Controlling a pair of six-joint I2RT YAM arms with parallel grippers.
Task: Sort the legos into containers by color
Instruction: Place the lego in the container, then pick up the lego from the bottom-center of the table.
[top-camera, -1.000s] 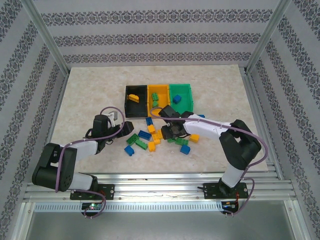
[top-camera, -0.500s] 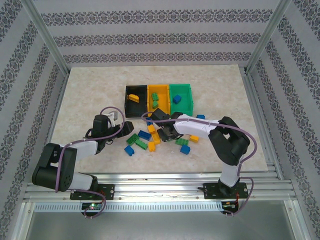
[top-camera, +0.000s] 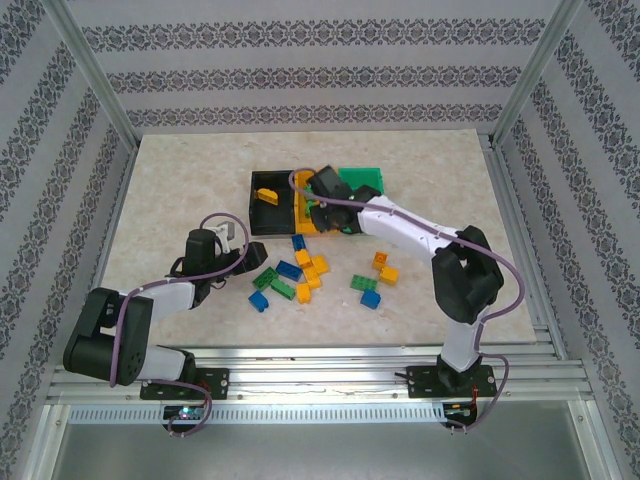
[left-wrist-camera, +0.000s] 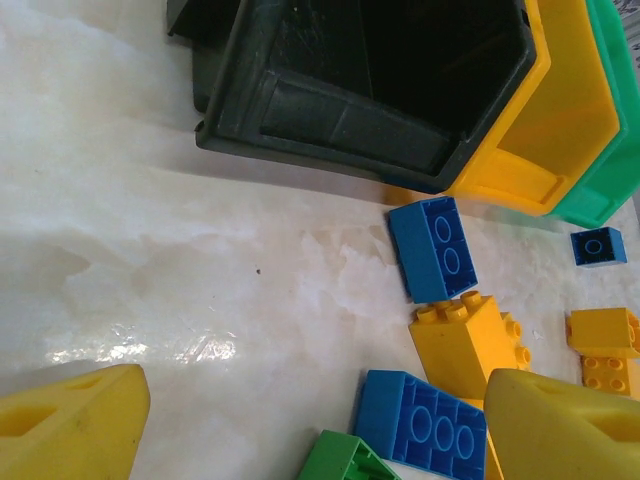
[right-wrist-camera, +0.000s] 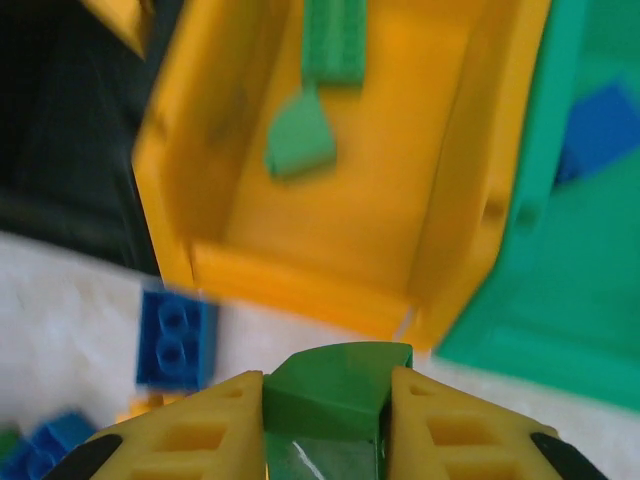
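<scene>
My right gripper (right-wrist-camera: 328, 415) is shut on a green brick (right-wrist-camera: 338, 385), which hangs just in front of the near wall of the orange bin (right-wrist-camera: 300, 285). In the top view this gripper (top-camera: 325, 214) is over that bin's front edge. Two green bricks (right-wrist-camera: 300, 140) lie inside the orange bin. The black bin (top-camera: 280, 215) holds a yellow brick (top-camera: 266, 196), and the green bin (right-wrist-camera: 560, 300) holds a blue brick (right-wrist-camera: 600, 130). My left gripper (top-camera: 257, 250) is open and low over the table, left of the loose bricks (top-camera: 300, 272). Its yellow fingers (left-wrist-camera: 70, 430) hold nothing.
Blue (left-wrist-camera: 435, 248), yellow (left-wrist-camera: 465, 335) and green (left-wrist-camera: 345, 465) bricks lie scattered in front of the bins. A second cluster (top-camera: 370, 285) lies to the right. Metal frame posts and patterned walls ring the table (top-camera: 160, 200). Bare tabletop stretches left of the black bin.
My right gripper has risen from the brick pile and swung back toward the orange bin with the green brick in it. The left arm has not moved.
</scene>
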